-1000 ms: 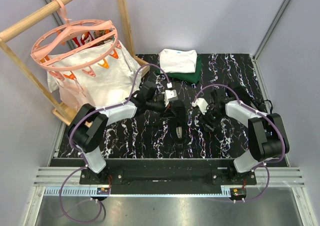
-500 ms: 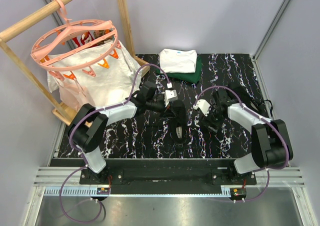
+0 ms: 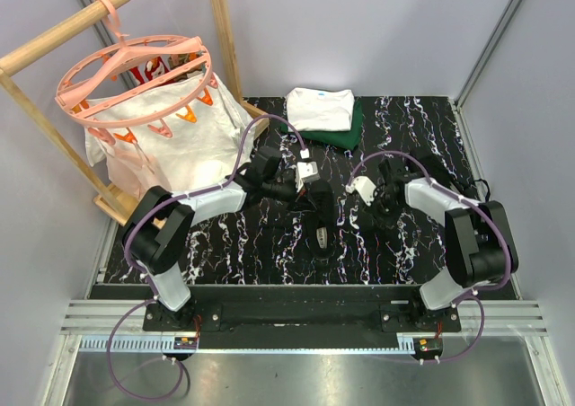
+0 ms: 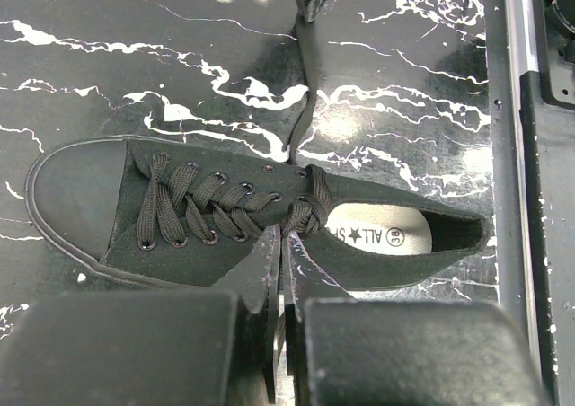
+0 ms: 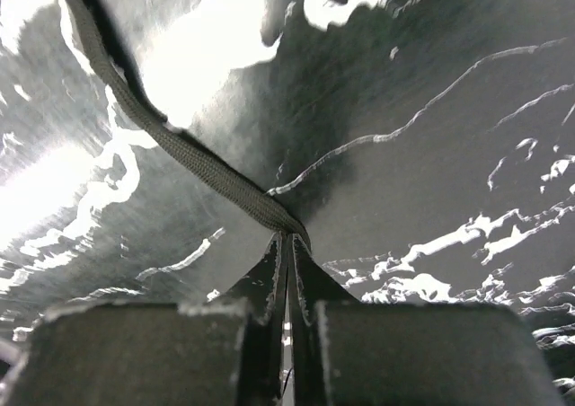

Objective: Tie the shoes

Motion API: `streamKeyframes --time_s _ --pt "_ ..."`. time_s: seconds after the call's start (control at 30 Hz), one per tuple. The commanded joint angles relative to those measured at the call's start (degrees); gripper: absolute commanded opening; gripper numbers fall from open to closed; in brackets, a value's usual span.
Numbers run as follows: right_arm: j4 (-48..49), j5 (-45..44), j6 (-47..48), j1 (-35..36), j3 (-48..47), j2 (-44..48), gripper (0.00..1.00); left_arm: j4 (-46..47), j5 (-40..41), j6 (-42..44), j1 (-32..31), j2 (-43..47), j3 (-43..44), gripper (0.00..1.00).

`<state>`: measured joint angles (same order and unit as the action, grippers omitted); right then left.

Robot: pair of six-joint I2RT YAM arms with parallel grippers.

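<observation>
Right fingers (image 5: 266, 276) clenched on a lace (image 5: 180, 157) end, left fingers (image 4: 258, 276) pressed shut at the sneaker (image 4: 207, 249) top eyelets, can't tell if pinching lace.

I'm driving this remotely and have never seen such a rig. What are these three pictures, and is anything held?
Two robot arms, left and right, are bolted at the near edge of a marbled table. The wide picture looks down from above and behind them; the others come from a camera on each wrist. On the table lie a black sneaker and folded clothes. The right gripper is shut on a lace from the sneaker. The left gripper is shut beside the laces' crossing; whether it pinches one is unclear.
</observation>
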<state>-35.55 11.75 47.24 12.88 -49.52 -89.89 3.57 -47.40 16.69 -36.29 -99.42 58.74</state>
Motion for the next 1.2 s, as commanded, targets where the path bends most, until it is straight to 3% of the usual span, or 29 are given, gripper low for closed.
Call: streamKeyframes --time_s 0.0,0.2,0.53,0.87,1.1,1.13,1.17 --pt "-4.2 8.3 -10.0 -0.2 -8.3 -0.5 0.00 4.2 -1.6 1.4 -0.3 2.9 -0.1 0.00" --pt "-4.9 21.2 -22.8 -0.1 -21.8 -0.4 0.00 8.3 -0.9 2.1 -0.3 5.1 -3.1 0.00" --pt "2.3 35.5 -40.6 1.8 -34.3 -8.1 0.00 14.4 -0.2 3.5 -0.4 7.0 -7.3 0.00" --pt "11.1 37.6 -48.8 11.3 -38.4 -16.6 0.00 14.7 0.2 7.3 -0.6 8.3 -9.5 0.00" --pt "13.7 38.9 -53.5 13.9 -40.2 -21.5 0.00 15.4 0.3 7.6 -0.6 8.1 -9.9 0.00" --pt "12.3 39.6 -53.2 14.0 -40.2 -21.8 0.01 15.4 0.3 7.6 -0.6 8.1 -10.0 0.00" --pt "11.5 39.8 -52.7 13.9 -40.2 -22.0 0.26 15.4 0.5 7.7 -0.7 8.1 -10.0 0.00"
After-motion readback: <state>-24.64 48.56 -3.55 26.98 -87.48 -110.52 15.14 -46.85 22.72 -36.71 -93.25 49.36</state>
